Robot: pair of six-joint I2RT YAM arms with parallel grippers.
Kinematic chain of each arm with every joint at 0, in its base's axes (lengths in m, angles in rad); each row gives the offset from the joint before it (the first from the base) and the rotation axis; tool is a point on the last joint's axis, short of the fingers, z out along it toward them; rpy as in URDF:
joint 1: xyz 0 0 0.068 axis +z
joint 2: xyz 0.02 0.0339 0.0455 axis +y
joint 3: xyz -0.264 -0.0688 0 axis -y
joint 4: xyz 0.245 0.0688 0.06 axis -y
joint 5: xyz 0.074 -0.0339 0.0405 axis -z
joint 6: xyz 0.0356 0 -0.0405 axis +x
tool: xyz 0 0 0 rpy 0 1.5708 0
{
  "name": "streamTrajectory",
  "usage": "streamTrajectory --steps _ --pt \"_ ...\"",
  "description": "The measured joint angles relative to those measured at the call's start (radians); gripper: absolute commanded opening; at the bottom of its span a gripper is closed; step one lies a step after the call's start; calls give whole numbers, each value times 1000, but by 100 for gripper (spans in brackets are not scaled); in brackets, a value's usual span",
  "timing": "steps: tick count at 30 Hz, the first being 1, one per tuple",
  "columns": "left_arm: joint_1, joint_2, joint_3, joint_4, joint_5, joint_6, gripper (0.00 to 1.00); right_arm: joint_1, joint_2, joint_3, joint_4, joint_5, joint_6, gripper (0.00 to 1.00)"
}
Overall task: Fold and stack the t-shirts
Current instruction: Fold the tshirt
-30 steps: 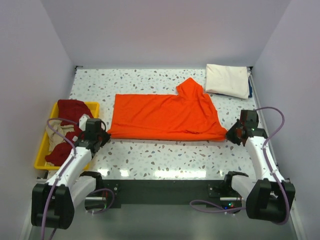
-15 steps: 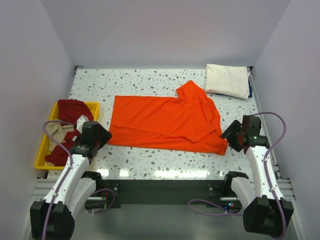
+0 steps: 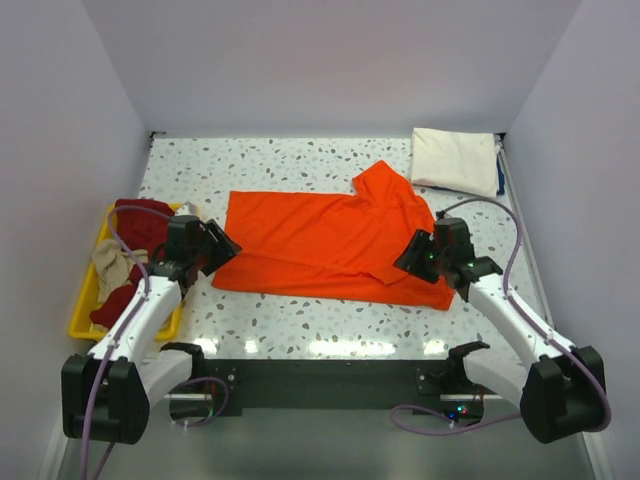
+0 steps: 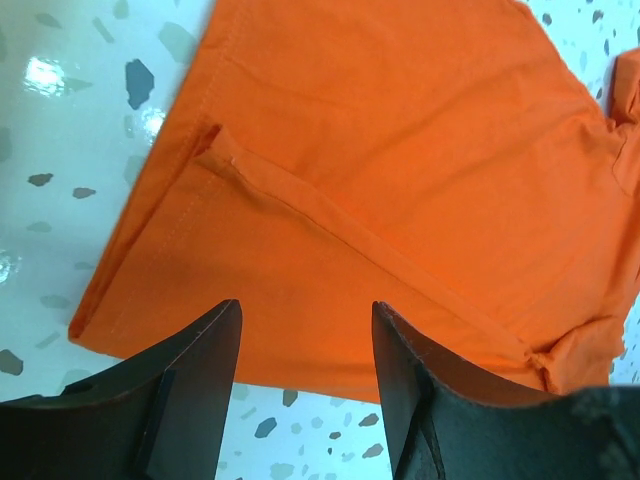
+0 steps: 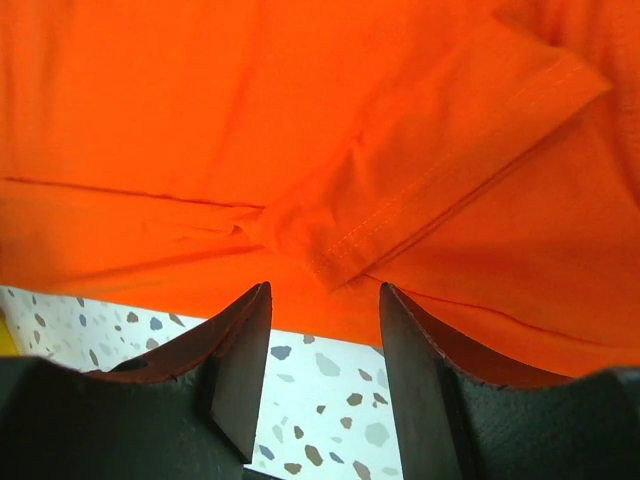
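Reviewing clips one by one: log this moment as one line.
orange t-shirt: spread flat, partly folded | left gripper: open, at hem corner | right gripper: open, above folded-in sleeve

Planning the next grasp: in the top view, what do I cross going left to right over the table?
yellow tray → left gripper → orange t-shirt → cream-white t-shirt. The right gripper hangs over the orange t-shirt's right end, so it is left out of the order.

Likely a lab: bare white enclosure (image 3: 330, 60), speckled table (image 3: 280, 160).
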Motion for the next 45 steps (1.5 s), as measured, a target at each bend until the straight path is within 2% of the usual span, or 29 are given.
streamTrajectory --steps 6,15,29,45 --pt "0 105 56 -11 91 78 60 88 90 -97 150 9 79 52" --pt "0 213 185 -24 143 167 60 104 154 -111 229 48 138 53" --pt "0 290 189 -16 163 202 59 105 222 -136 278 66 171 55" --pt "0 291 189 -9 167 205 59 105 261 -115 305 81 182 47"
